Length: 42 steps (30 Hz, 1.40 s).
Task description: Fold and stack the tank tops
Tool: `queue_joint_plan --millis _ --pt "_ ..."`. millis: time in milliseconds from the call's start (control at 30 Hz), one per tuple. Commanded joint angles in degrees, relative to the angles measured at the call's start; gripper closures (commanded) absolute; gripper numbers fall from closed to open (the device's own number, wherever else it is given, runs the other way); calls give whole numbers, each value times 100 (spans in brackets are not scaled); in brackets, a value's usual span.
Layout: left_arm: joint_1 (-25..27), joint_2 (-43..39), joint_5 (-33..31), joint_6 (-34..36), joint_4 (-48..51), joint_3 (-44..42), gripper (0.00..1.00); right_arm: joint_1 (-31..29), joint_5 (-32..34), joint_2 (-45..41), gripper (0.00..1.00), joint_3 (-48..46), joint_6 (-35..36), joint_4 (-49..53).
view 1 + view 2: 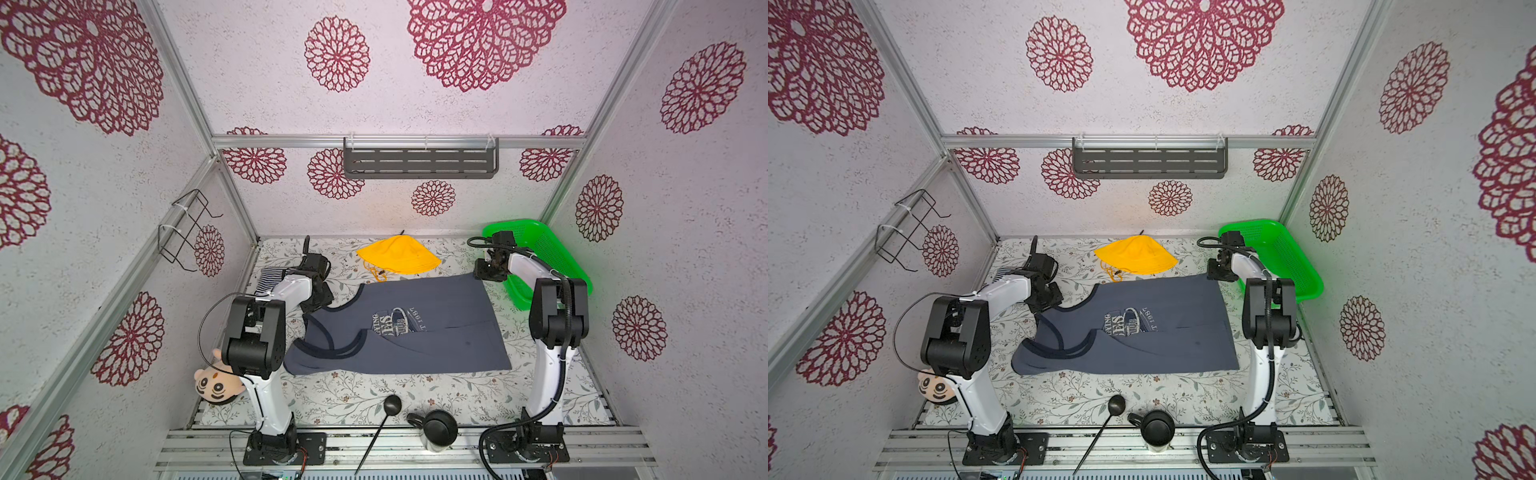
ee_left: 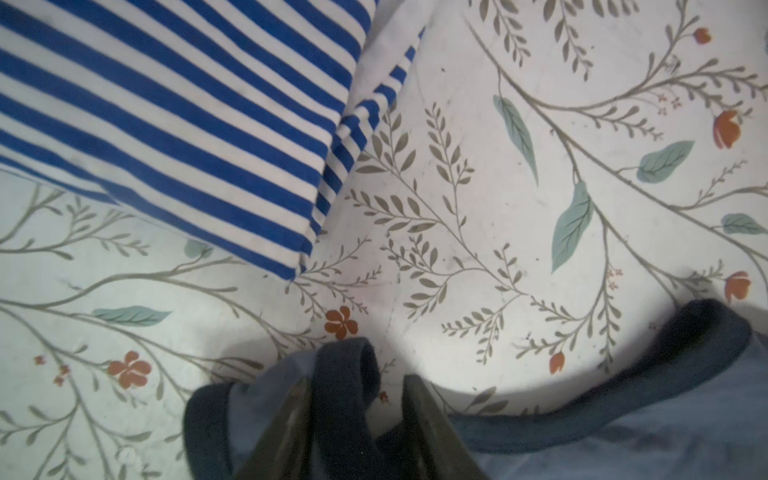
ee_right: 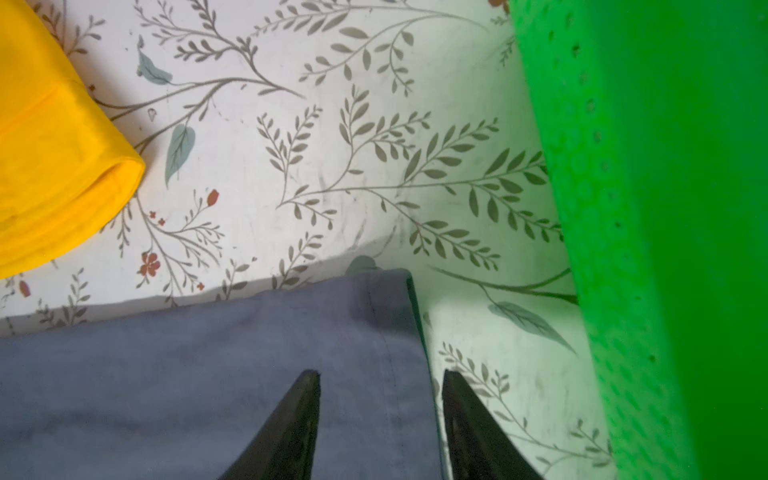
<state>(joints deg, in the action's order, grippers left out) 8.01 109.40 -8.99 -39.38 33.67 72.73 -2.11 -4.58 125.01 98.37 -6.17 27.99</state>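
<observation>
Both grippers at the far edge of the blue-grey tank top (image 1: 436, 345), which lies mid-table.
The left gripper (image 2: 357, 380) pinches a navy-trimmed shoulder strap at the far left. The right gripper (image 3: 381, 372) stands open astride the far-right hem corner, beside the green basket (image 1: 552, 249). A striped tank top (image 2: 166, 124) lies far left.

The slate blue-grey tank top (image 1: 449, 299) is carrying the only legible writing, and it is showing in both top views (image 1: 1183, 297). Its cream chest print (image 1: 395, 321) is displaying "YING", larger "ES", "UB" on a badge and a curved "1987", none upright to the camera. A fold is covering the remaining letters.
</observation>
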Motion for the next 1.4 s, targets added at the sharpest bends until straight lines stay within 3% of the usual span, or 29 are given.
queue_joint_plan --millis 0,133,233,300,367,400,767,800,833,900,967,1000,1167,1367 --pt "32 63 34 -8 -103 30 75 -71 125 150 50 306 -129 -162" --pt "34 73 -13 -28 -71 48 93 -157 168 457 52 554 -138 -62" --pt "34 39 -69 -23 -35 40 100 -166 199 595 59 605 -126 -31" --pt "34 -4 -120 -1 17 48 100 -166 203 598 69 600 -88 -39" --pt "34 -78 -165 36 65 51 100 -161 196 516 94 566 -7 -80" --pt "32 -130 -175 59 84 44 100 -166 177 432 100 531 55 -129" --pt "25 -847 -322 278 216 -203 100 -106 -538 -965 100 -515 832 -813" --pt "19 -858 -338 315 255 -207 98 -89 -574 -1061 100 -600 861 -842" --pt "3 -843 -356 341 303 -179 87 -79 -592 -1099 100 -612 872 -800" --pt "-10 -736 -435 439 395 -39 45 -65 -632 -1087 100 -567 931 -623" --pt "13 -612 -438 461 524 327 30 -70 -641 -1037 100 -571 951 -568" --pt "45 -541 -399 436 533 507 27 -70 -656 -1002 100 -563 960 -537" --pt "464 230 162 277 433 1855 27 -68 -700 -875 100 -575 925 -553" --pt "1006 1862 284 329 953 3496 42 -66 -764 -807 100 -534 829 -565"
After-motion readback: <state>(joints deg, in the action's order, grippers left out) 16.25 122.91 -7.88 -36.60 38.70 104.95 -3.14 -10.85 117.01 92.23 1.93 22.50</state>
